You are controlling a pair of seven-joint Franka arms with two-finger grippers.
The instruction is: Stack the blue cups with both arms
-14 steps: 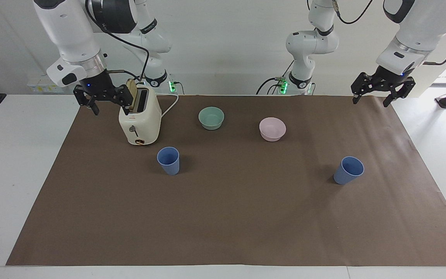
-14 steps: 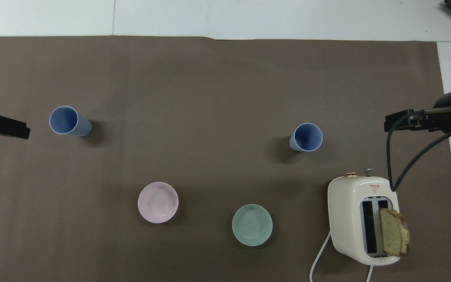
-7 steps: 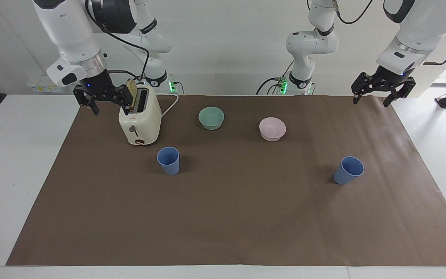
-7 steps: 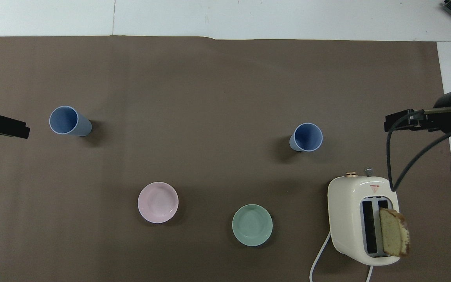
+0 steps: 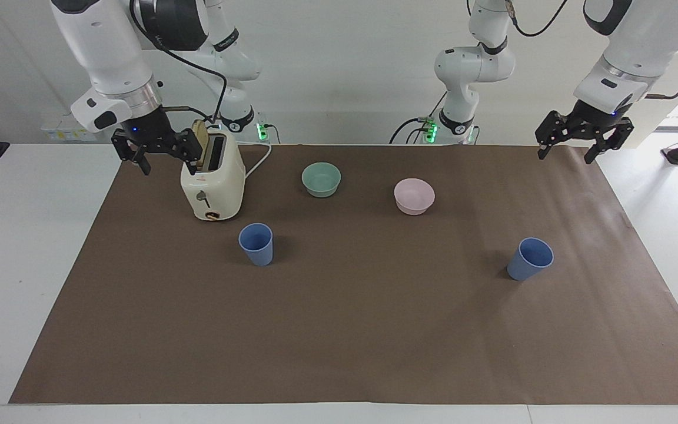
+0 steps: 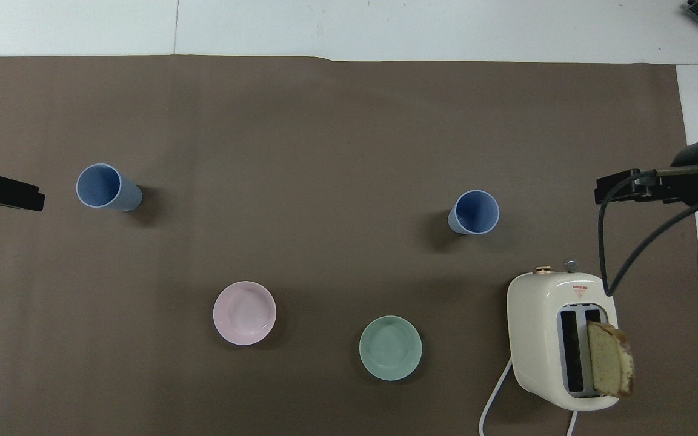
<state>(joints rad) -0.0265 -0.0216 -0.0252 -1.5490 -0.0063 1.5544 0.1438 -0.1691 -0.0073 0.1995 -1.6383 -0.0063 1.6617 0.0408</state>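
Two blue cups stand upright and apart on the brown mat. One cup (image 5: 256, 244) (image 6: 474, 212) is just farther from the robots than the toaster. The other cup (image 5: 529, 259) (image 6: 108, 188) is toward the left arm's end of the table. My left gripper (image 5: 565, 155) (image 6: 3, 194) hangs open and empty in the air over the mat's edge at that end, well apart from that cup. My right gripper (image 5: 168, 164) (image 6: 628, 188) hangs open and empty beside the toaster, over the mat's edge at the right arm's end.
A cream toaster (image 5: 212, 179) (image 6: 558, 339) with a bread slice (image 6: 609, 366) sticking out stands near the right arm. A pale green bowl (image 5: 321, 179) (image 6: 390, 348) and a pink bowl (image 5: 414, 196) (image 6: 244, 313) sit nearer to the robots than the cups. Two smaller white arms stand at the table's edge.
My left gripper has not moved. The right gripper, cups, bowls and toaster have not moved.
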